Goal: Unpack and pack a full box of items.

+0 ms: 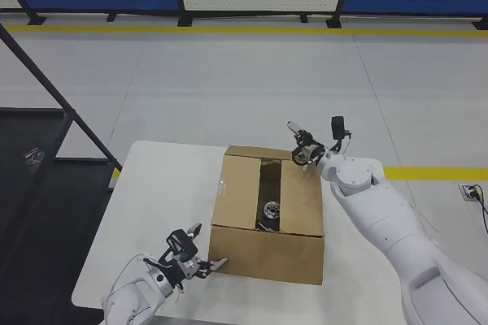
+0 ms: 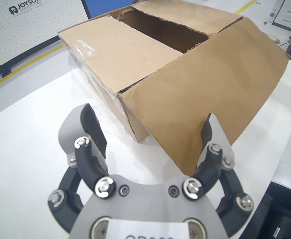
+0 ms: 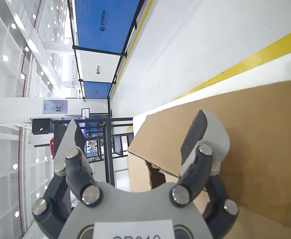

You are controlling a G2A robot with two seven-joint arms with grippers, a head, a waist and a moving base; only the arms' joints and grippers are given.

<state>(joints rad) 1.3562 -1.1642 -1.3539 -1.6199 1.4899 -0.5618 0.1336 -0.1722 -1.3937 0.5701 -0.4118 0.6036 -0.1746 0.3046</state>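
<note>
A brown cardboard box (image 1: 268,215) stands on the white table (image 1: 154,211), its two top flaps lying nearly flat with a gap between them. Through the gap a silvery round item (image 1: 270,213) shows inside. My left gripper (image 1: 203,248) is open at the box's near left corner, just off the front wall; in the left wrist view the box (image 2: 175,58) fills the space beyond its fingertips (image 2: 150,118). My right gripper (image 1: 299,140) is open above the box's far right corner; in its own view the gripper (image 3: 138,123) hovers over a flap (image 3: 257,135).
A black metal rack (image 1: 32,154) stands left of the table. Yellow floor lines (image 1: 439,172) run behind and to the right. The table's left half is bare around my left arm.
</note>
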